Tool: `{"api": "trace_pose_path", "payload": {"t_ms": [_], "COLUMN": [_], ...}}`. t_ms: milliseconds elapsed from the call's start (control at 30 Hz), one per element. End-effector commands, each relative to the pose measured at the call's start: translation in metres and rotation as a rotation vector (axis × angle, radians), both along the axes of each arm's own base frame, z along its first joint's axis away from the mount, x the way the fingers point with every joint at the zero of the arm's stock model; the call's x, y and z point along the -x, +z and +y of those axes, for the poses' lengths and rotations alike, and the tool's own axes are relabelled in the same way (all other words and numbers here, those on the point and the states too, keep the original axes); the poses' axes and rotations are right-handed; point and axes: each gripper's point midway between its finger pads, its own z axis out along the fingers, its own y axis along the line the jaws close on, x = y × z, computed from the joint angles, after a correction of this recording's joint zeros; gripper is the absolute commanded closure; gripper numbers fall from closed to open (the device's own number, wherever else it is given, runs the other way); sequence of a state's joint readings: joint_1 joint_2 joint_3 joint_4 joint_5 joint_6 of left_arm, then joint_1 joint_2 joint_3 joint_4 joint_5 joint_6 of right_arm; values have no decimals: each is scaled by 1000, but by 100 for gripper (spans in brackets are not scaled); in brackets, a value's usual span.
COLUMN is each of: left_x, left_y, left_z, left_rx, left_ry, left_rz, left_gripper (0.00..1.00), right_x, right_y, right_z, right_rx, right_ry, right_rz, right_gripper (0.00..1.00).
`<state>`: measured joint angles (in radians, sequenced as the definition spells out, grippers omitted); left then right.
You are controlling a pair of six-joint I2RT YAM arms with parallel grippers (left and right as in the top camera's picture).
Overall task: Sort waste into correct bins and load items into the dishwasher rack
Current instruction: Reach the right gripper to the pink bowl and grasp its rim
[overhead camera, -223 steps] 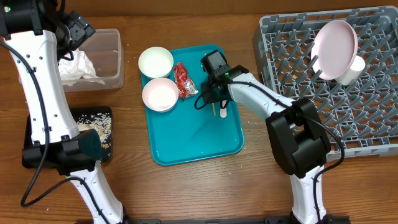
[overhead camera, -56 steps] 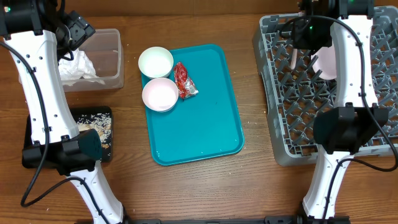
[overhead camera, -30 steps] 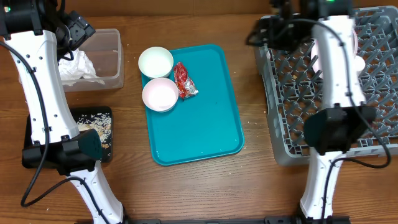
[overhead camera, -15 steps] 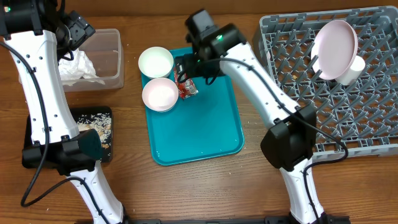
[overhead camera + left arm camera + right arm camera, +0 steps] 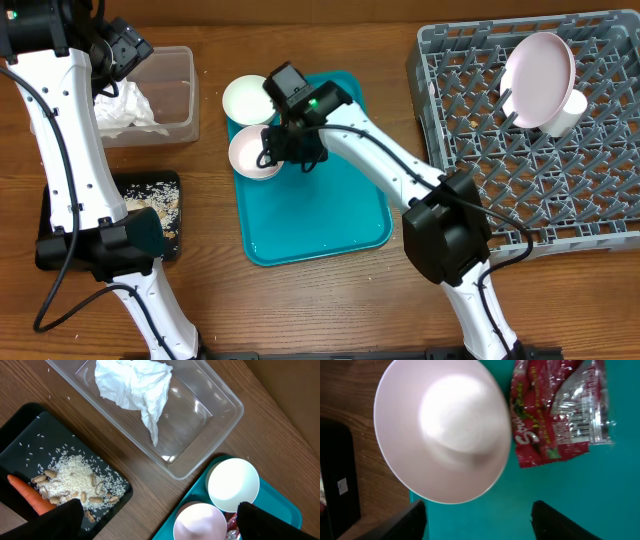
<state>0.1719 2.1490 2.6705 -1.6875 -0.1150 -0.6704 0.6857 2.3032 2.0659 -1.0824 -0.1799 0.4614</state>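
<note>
My right gripper (image 5: 290, 147) hovers open over the teal tray (image 5: 320, 215), by the pink bowl (image 5: 252, 155). In the right wrist view its two dark fingers stand wide apart with only bare tray (image 5: 520, 505) between them. The pink bowl (image 5: 442, 430) lies just ahead to the left and a red snack wrapper (image 5: 560, 415) ahead to the right. A white bowl (image 5: 250, 99) sits at the tray's far left corner. My left gripper (image 5: 160, 525) is open, high above the clear bin (image 5: 200, 415) holding crumpled tissue (image 5: 137, 385). The grey dishwasher rack (image 5: 480, 120) holds a pink plate (image 5: 540, 68) and a white cup (image 5: 568, 112).
A black tray (image 5: 160, 215) with rice, nuts and a carrot piece (image 5: 27, 497) lies at the left, below the clear bin (image 5: 175, 90). Both arm bases stand near the table's front edge.
My right arm swung from the rack to the tray and now sits lower and further left, over the pink bowl and wrapper. The left arm has not moved.
</note>
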Motion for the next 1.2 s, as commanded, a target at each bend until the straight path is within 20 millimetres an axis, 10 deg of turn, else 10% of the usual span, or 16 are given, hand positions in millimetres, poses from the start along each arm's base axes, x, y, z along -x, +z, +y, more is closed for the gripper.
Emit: {"api": "trace_pose_path", "payload": {"t_ms": [0,533,933,1167], "left_x": [-1,-2,-2,-2], "left_y": [-5,-5,-5,-5], "left_z": [-1,-1,-1,-1], "left_rx": [-2,-1,-2,-1], "left_ry": [-22,-22,-22,-22], "left_rz": [15,16,15,16], "left_gripper": [0,0,0,0], "right_x": [5,10,12,7], "right_y": [-4,-44,-46,-23], "right_z": [8,7,5,-10], "right_rx": [-16,-16,-10,-7], "right_ry": [-66,-254,-258,-259], "right_rz": [30,89,97,83], "right_gripper": [35,45,94,96]}}
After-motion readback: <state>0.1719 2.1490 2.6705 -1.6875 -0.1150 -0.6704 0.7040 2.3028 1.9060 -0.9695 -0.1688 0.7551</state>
